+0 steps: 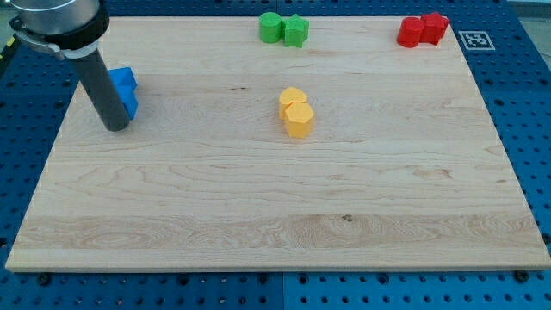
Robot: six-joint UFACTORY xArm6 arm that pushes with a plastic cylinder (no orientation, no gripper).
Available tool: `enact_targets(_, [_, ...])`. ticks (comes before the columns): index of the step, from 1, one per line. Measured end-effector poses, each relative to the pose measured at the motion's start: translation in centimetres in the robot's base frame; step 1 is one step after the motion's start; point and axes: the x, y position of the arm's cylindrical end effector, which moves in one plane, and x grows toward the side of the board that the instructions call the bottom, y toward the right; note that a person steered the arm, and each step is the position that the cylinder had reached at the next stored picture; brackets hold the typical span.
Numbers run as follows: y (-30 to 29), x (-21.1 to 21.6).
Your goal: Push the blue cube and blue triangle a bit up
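Observation:
Two blue blocks sit together near the view's left edge of the wooden board (258,198). The upper one (123,79) and the lower one (130,104) touch each other; the rod hides their left parts, so I cannot tell which is the cube and which the triangle. My tip (115,128) rests on the board just below and left of the lower blue block, with the dark rod rising up and left in front of both.
Two yellow blocks (296,112) touch near the board's middle. Two green blocks (284,29) sit at the top centre. Two red blocks (423,30) sit at the top right. A fiducial tag (475,39) lies off the board's top right corner.

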Motion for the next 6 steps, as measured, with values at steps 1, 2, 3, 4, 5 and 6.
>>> enact_targets(1, [0.0,0.0])
enact_targets(2, [0.0,0.0])
enact_targets(3, [0.0,0.0])
enact_targets(4, [-0.1,-1.0])
enact_targets(5, [-0.2,-2.7])
enact_targets(6, [-0.2,-2.7])
